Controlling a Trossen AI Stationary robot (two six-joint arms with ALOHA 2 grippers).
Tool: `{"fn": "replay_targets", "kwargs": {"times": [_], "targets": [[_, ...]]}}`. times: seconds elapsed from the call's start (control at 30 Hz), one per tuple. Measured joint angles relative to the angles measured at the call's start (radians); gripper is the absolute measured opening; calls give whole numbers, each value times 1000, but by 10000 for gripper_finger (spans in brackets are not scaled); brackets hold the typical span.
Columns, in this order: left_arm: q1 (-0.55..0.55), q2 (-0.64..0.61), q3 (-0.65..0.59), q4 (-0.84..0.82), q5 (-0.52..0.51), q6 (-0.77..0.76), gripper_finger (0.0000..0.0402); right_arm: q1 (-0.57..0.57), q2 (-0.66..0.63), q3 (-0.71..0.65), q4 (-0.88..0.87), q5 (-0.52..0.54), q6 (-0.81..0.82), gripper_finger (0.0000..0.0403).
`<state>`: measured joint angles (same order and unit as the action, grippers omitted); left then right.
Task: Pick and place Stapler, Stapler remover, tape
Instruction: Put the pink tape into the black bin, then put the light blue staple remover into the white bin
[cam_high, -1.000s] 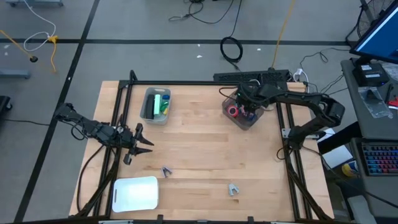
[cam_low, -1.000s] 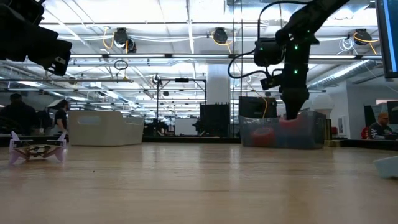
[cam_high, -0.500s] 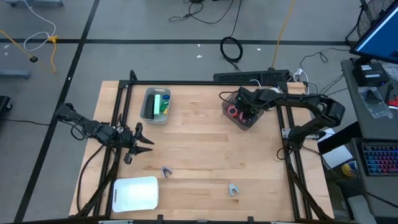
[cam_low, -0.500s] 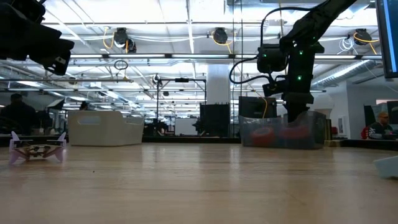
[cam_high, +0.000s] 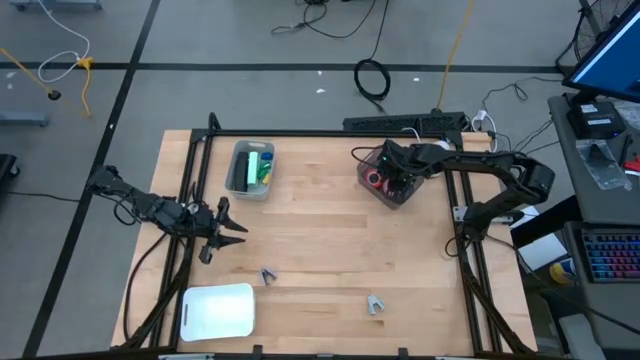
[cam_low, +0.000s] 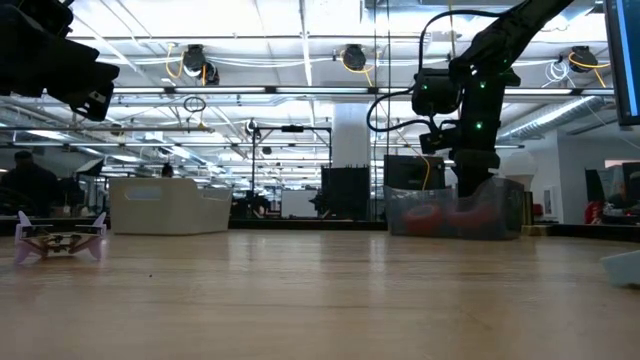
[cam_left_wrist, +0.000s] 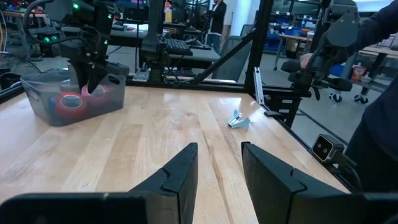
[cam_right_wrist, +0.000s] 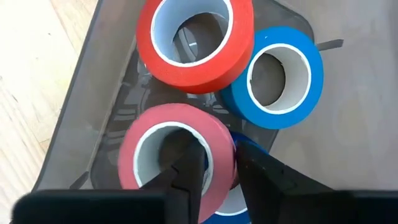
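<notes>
the right gripper (cam_high: 393, 178) reaches down into a clear bin (cam_high: 378, 166) at about one o'clock on the table (cam_high: 320, 240). in its wrist view one finger (cam_right_wrist: 186, 177) sits inside the white core of a red tape roll (cam_right_wrist: 177, 155) and the other lies just outside that roll's wall, so the narrowly parted jaws straddle the wall; whether they actually pinch it is hard to say from here. a second red roll (cam_right_wrist: 196, 40) lies beside it, touching a blue roll (cam_right_wrist: 280, 78), and another blue roll (cam_right_wrist: 233, 202) peeks out beneath the straddled one. all four sit inside the bin.

the left gripper (cam_high: 232, 232) waits at roughly nine o'clock above the table's left edge, its fingers (cam_left_wrist: 180, 177) spread open and empty.

a second bin (cam_high: 251, 168) with something green in it stands near eleven o'clock. two small staple removers (cam_high: 268, 275) (cam_high: 374, 303) lie toward six o'clock, well apart, with a white bin (cam_high: 217, 311) at seven o'clock.
</notes>
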<state>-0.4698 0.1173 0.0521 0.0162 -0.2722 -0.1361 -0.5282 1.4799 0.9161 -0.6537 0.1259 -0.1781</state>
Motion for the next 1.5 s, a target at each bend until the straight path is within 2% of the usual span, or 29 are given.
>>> {"fn": "replay_targets", "kwargs": {"times": [0.37,0.67,0.87,1.0,1.1,1.33,1.4,1.5], "targets": [[0,0,0,0,0,0,127,0,0,14,7,6,-61,143],[0,0,0,0,0,1,127,31,-1,166,9,10,-94,168],[0,0,0,2,0,-1,127,80,-8,285,-7,57,-97,180],[0,0,0,2,0,-2,127,147,-44,346,-22,50,-22,177],[0,0,0,3,0,-4,127,215,-95,352,-55,-51,88,172],[0,0,0,3,0,-3,127,407,-199,353,-116,-421,320,169],[0,0,0,3,0,-3,127,473,-213,353,-105,-472,393,169],[0,0,0,3,0,-3,127,588,-213,353,-108,-472,502,169]]}}
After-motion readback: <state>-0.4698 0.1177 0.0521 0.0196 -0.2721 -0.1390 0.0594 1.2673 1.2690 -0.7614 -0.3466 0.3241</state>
